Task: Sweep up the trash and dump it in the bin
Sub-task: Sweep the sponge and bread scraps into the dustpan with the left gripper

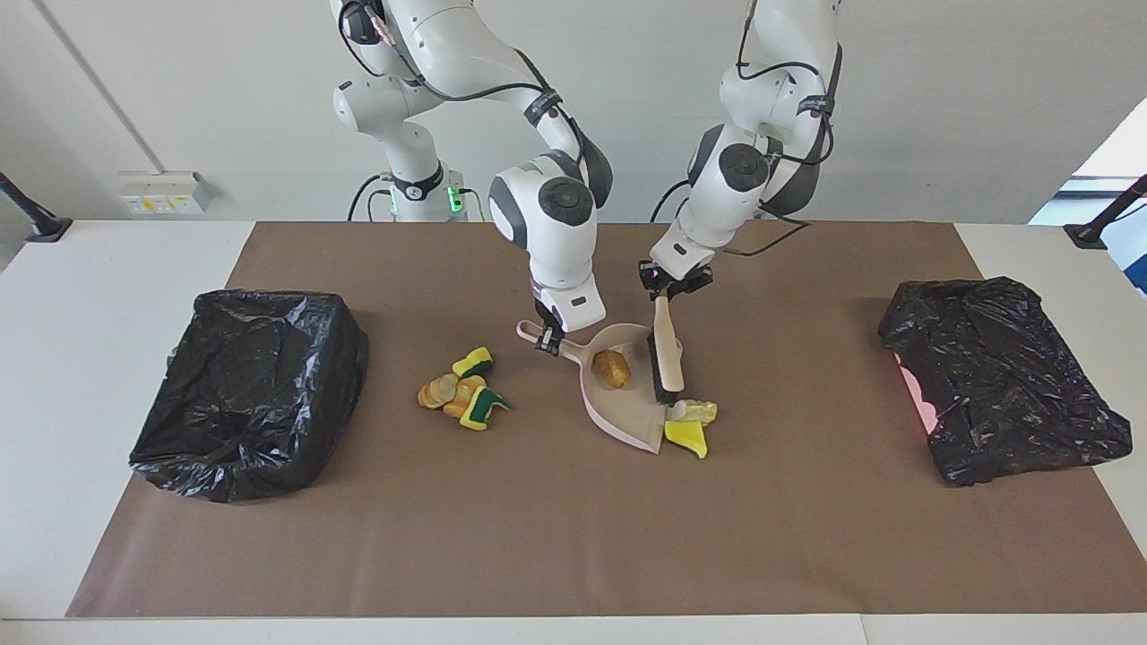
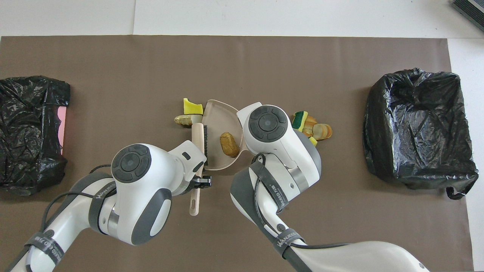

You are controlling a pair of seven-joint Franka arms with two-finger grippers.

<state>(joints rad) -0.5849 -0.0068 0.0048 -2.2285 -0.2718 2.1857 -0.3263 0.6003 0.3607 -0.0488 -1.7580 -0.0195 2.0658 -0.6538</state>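
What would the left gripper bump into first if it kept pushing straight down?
Probably the brush: the left gripper is shut on its handle, so pushing down would press the bristles into the pink dustpan.

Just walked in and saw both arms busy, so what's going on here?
The right pincer holds the pink dustpan by its handle, and the left pincer holds the hand brush, bristles in the pan. One tan chunk lies in the pan. Two pieces sit at its lip, and a cluster waits toward the open black bin.
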